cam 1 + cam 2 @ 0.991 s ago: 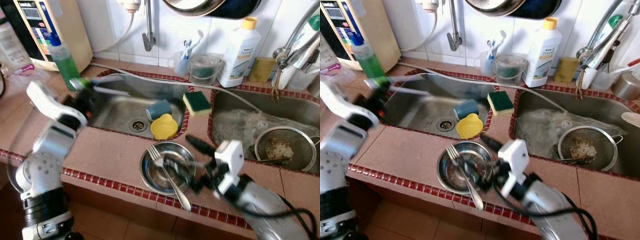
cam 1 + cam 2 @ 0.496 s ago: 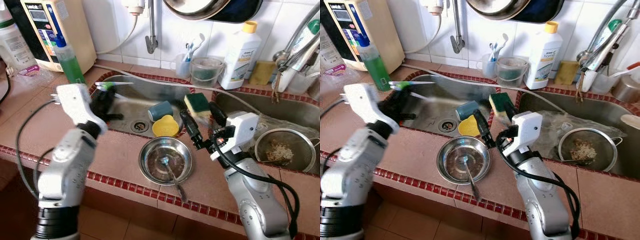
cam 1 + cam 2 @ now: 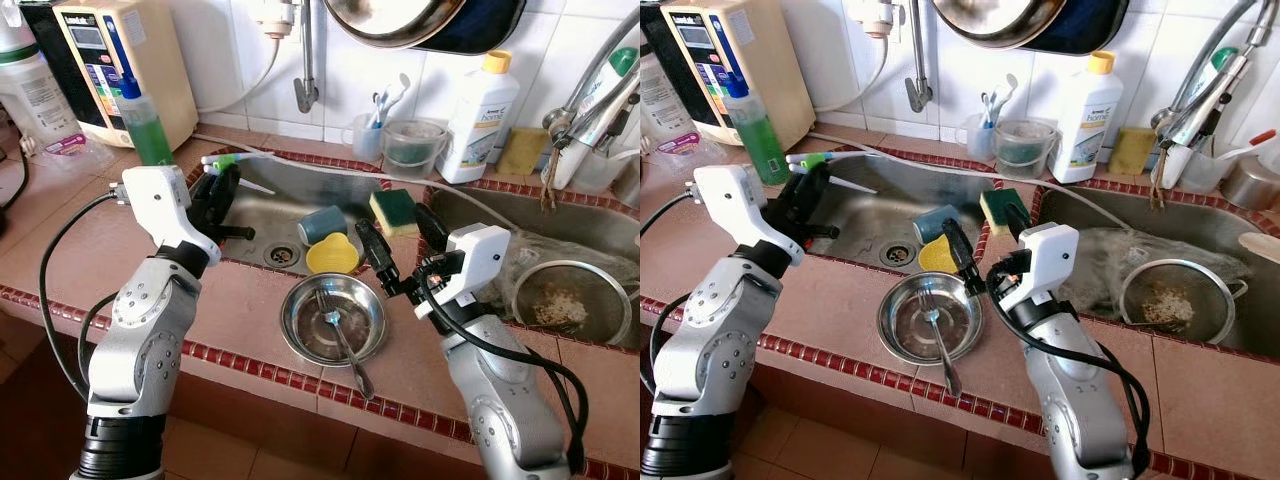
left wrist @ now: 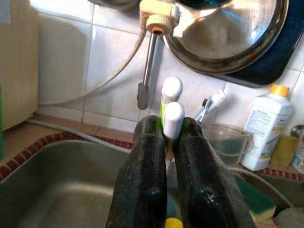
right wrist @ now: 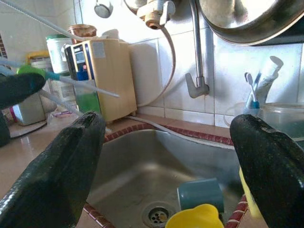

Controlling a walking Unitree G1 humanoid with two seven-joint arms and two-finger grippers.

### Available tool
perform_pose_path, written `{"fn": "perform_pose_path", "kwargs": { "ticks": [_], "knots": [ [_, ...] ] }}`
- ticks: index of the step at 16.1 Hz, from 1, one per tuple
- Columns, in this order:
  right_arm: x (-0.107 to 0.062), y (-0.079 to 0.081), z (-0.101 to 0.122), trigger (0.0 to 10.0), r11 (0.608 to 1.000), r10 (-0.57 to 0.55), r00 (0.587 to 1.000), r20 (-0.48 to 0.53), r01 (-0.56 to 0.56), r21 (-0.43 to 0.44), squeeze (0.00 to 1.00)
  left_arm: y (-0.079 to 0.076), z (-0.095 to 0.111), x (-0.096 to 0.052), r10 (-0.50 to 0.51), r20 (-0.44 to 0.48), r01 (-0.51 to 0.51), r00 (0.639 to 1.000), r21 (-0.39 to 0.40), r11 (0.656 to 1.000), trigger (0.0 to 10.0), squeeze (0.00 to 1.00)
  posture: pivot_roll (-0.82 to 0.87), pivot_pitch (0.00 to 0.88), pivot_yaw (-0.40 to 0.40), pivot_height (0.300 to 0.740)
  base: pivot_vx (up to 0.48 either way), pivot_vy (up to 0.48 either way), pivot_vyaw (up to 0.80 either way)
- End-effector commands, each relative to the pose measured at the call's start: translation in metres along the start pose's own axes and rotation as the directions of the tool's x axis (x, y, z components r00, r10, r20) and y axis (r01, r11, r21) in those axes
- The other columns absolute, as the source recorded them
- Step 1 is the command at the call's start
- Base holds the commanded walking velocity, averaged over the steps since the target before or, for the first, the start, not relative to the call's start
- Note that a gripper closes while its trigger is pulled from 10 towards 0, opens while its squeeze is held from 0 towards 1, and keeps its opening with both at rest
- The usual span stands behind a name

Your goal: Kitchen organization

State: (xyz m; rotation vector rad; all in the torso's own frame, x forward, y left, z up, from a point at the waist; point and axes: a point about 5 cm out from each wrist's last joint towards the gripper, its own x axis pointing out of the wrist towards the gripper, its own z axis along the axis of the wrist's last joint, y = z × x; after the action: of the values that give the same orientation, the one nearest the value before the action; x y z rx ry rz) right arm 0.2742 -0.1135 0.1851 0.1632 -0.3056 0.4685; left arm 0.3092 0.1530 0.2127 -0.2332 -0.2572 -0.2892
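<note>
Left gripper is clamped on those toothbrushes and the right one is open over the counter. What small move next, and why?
Probably carry the left gripper right, toward the clear cup at the back wall. It is shut on two toothbrushes over the left sink, and that cup already holds other brushes. The open right gripper, near the steel bowl with its fork, can wait.

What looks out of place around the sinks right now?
A fork lies in the metal bowl on the counter, its handle sticking out toward the counter edge. A blue cup lies tipped on its side in the left sink. The strainer in the other sink holds food scraps.
</note>
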Motion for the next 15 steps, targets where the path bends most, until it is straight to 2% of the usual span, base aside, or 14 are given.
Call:
{"fn": "perform_pose_path", "kwargs": {
  "ticks": [1,3,5,7,9,12,14,15],
  "knots": [
    [0.003,-0.002,0.003,10.0,1.000,-0.026,0.999,0.023,0.026,-0.014,0.00,-0.003,-0.004,-0.001,-0.038,-0.017,0.039,0.999,0.051,0.998,10.0,0.00,-0.13,0.013,0.023,0.740,0.000,0.000,0.00],
    [0.005,-0.008,0.005,10.0,0.996,-0.083,0.995,0.046,0.085,-0.032,0.00,-0.004,-0.009,-0.005,-0.079,-0.039,0.084,0.996,0.147,0.986,10.0,0.00,-0.13,0.019,0.024,0.740,0.000,0.000,0.00],
    [0.006,-0.015,0.006,10.0,0.989,-0.136,0.989,0.063,0.139,-0.058,0.00,-0.004,-0.015,-0.009,-0.096,-0.061,0.107,0.993,0.198,0.974,10.0,0.00,-0.13,0.022,0.024,0.740,0.000,0.000,0.00],
    [0.004,-0.029,0.003,10.0,0.963,-0.252,0.966,0.058,0.257,-0.086,0.00,-0.003,-0.019,-0.013,-0.105,-0.075,0.119,0.992,0.213,0.970,10.0,0.00,-0.12,0.022,0.023,0.740,0.000,0.000,0.00],
    [0.003,-0.035,-0.002,10.0,0.948,-0.301,0.953,0.043,0.303,-0.097,0.00,0.000,-0.024,-0.014,-0.099,-0.099,0.119,0.990,0.225,0.967,10.0,0.00,-0.12,0.021,0.027,0.740,0.000,0.000,0.00],
    [0.005,-0.031,-0.005,10.0,0.944,-0.313,0.948,0.049,0.316,-0.095,0.00,0.008,-0.028,-0.016,-0.084,-0.112,0.108,0.990,0.223,0.969,10.0,0.00,-0.12,0.014,0.030,0.740,0.000,0.000,0.00],
    [0.007,-0.030,-0.007,10.0,0.935,-0.336,0.941,0.051,0.339,-0.104,0.00,0.016,-0.027,-0.018,-0.069,-0.097,0.093,0.993,0.268,0.959,10.0,0.00,-0.13,0.008,0.032,0.740,0.000,0.000,0.00],
    [0.005,-0.031,-0.012,10.0,0.924,-0.356,0.933,0.044,0.359,-0.130,0.00,0.026,-0.032,-0.024,-0.005,-0.091,0.030,0.996,0.285,0.958,10.0,0.00,-0.13,0.003,0.031,0.740,0.000,0.000,0.00]
  ]
}}
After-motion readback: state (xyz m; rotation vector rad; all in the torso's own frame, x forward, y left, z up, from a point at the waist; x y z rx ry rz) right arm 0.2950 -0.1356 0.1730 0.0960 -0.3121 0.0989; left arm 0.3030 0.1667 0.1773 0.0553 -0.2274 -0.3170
